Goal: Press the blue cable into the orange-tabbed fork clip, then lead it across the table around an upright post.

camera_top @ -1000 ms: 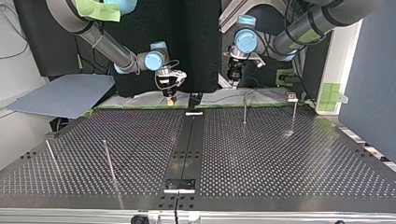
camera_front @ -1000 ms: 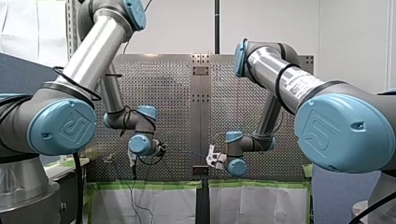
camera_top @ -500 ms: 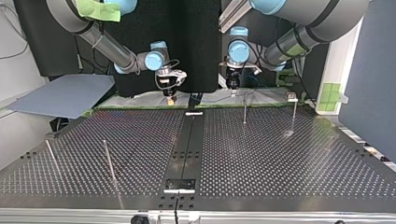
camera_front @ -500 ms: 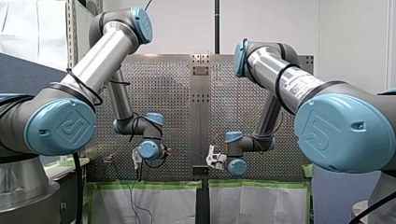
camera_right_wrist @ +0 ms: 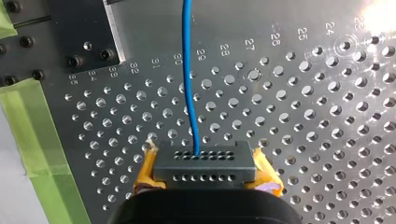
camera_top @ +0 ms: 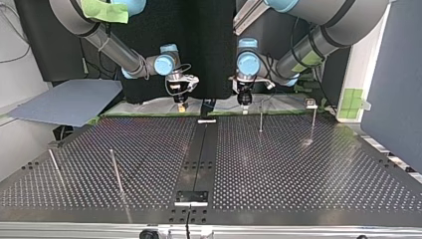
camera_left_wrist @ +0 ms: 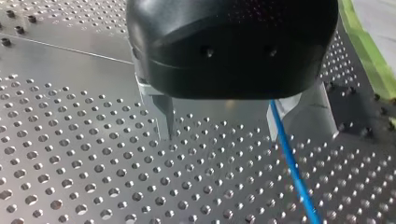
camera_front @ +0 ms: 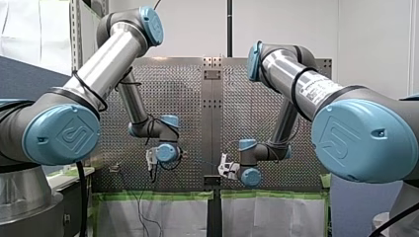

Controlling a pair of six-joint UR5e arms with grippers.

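The blue cable runs straight ahead from between the yellow pads of my right gripper, which grips the dark block with holes that it comes out of, low over the perforated plate. In the top view my right gripper hangs at the plate's far edge, left of centre. My left gripper is just right of centre. In the left wrist view my left gripper is open. Its metal fingers stand wide apart above the plate. The blue cable passes close inside one finger, not clamped. I cannot make out the orange-tabbed clip.
Upright posts stand on the table: two at the top view's far right and two at its near left. A small fixture sits by the far right edge. Green tape lines the table edge. A grey sheet lies at far left.
My left arm has swung toward the table's centre, bringing its gripper closer to my right gripper. My right arm has stayed still with the cable.
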